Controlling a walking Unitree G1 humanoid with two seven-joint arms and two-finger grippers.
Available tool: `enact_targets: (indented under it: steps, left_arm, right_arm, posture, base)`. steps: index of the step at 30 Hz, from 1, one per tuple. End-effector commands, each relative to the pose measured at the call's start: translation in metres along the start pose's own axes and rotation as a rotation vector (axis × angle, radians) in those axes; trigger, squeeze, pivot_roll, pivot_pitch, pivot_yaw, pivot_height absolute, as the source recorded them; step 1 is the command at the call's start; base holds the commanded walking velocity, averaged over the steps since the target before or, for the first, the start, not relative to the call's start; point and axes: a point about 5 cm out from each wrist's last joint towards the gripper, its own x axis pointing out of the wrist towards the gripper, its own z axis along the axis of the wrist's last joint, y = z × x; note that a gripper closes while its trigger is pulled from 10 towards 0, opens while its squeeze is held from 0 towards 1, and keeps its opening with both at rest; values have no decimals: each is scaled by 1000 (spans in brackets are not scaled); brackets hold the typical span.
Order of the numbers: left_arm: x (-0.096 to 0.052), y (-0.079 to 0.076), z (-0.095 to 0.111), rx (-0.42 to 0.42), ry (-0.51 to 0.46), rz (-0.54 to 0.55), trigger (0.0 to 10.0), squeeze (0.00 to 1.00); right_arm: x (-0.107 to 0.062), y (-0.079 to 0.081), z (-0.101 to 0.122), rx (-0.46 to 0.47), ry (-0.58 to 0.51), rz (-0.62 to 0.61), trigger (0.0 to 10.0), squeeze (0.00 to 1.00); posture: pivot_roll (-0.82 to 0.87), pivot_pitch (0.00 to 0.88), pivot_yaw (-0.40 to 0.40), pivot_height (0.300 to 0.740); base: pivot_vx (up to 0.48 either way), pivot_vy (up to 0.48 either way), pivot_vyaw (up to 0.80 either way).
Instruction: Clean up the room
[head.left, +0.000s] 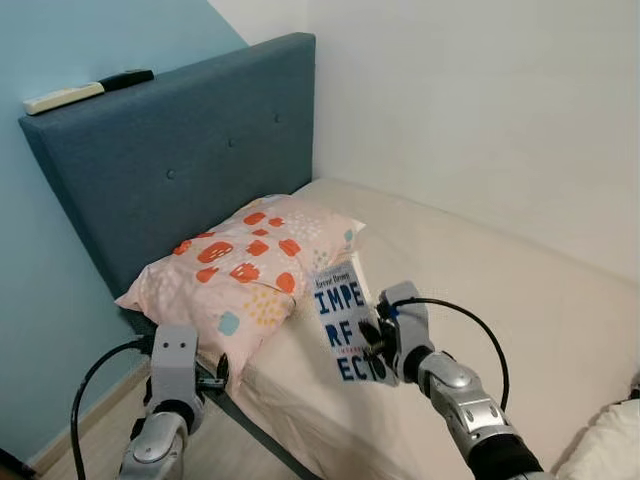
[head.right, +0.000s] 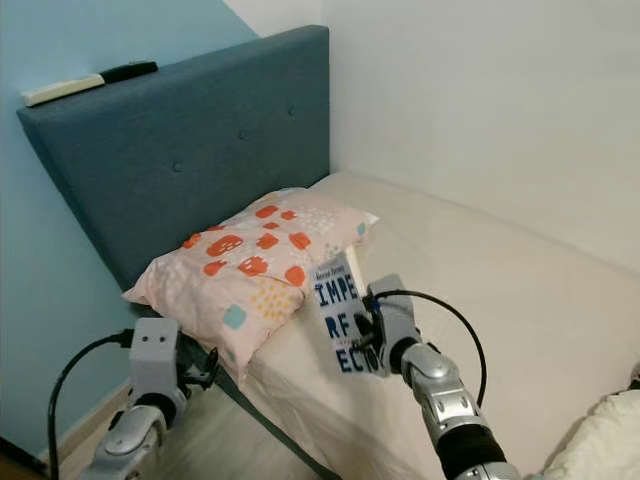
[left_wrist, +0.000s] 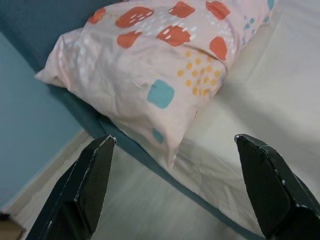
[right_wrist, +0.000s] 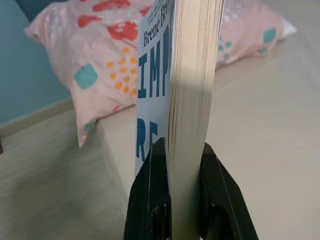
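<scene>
My right gripper is shut on a white book with blue letters on its cover, held upright above the near edge of the bed. In the right wrist view both black fingers clamp the book by its side edge, pages facing the camera. A pink pillow with orange, yellow and teal patches lies just left of the book at the head of the bed. My left gripper hangs open over the floor beside the bed, below the pillow.
A blue padded headboard stands behind the pillow, with a white remote and a black remote on its top. A blue wall is on the left, a white wall behind the bed. White bedding bunches at lower right.
</scene>
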Motion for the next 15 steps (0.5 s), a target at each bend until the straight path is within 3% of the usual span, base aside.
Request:
enact_targets:
  steps: [1,15]
  left_arm:
    - [0,7,-10,23,39,52,10000,0]
    - [3,7,-16,51,73,26,10000,0]
  right_arm:
    - [-1,-9,6,3,-36,-42,10000,0]
    - [1,-12,8,28,-51,-34,10000,0]
  posture:
    - [-51,91,-25,740]
    - [-49,100,-33,686]
  base:
    - [0,0,0]
    - [0,0,0]
